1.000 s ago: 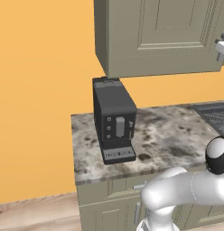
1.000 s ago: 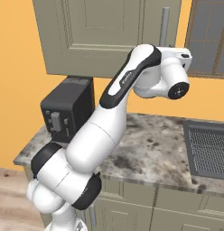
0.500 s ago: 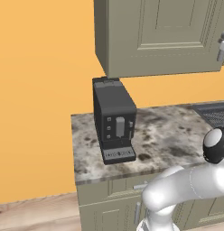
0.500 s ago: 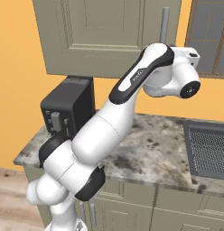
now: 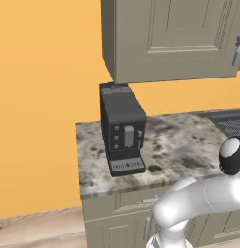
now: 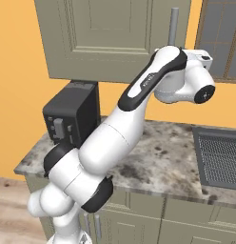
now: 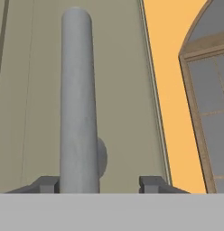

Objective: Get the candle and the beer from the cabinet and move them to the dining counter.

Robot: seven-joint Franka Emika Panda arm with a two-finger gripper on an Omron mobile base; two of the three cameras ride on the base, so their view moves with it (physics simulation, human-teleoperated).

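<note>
Jaws around cabinet [image 6: 115, 38] handle [image 7: 77, 103], contact unclear, door shut

Your left base view looks forward and down from behind the arm's left; your right base view does so from its right. Both share the closed cabinet [image 5: 175, 38], the coffee machine [image 5: 123, 128] and the wall counter [image 6: 158, 159]. Your hand view faces the cabinet's bar handle [image 7: 77, 103] from very near.
</note>
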